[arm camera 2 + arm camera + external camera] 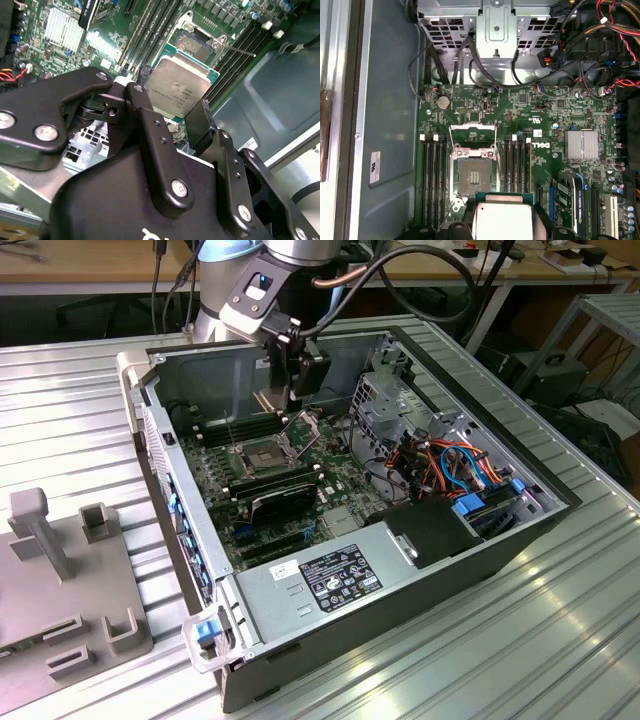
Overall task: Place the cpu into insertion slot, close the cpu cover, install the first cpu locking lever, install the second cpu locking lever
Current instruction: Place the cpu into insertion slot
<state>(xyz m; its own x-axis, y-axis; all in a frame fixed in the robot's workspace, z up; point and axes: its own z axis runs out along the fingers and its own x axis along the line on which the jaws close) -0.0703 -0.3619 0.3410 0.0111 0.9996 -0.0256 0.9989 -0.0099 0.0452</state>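
Scene: An open computer case (480, 540) was shown on a ribbed metal table (80, 390), with its green motherboard (340, 455) exposed.
Claw: The gripper (172, 107) was seen clamped on the cpu (180, 87), with one finger against each of two opposite edges.
Cpu location: The chip was held in the air above the board, apart from the insertion slot (474, 175). In the exterior view the claw was placed at about 1 o'clock from the slot.
Slot: The dark pin field was left bare, and the cpu cover (472, 134) was seen swung open.
Cpu facing: The metal top was turned up toward the wrist and the contact side down toward the board.
Long axis: None could be named, the chip being nearly square. In the first wrist view its edges were seen roughly parallel to the slot's edges.
Risk, pins: Pins could be bent if the chip were lowered skewed or off-centre.
Risk, snag: The raised cover or the thin locking lever (239, 49) could be struck by a finger.
Risk, grip: The chip was held only by its thin edges, so a slip or tilt was judged possible.
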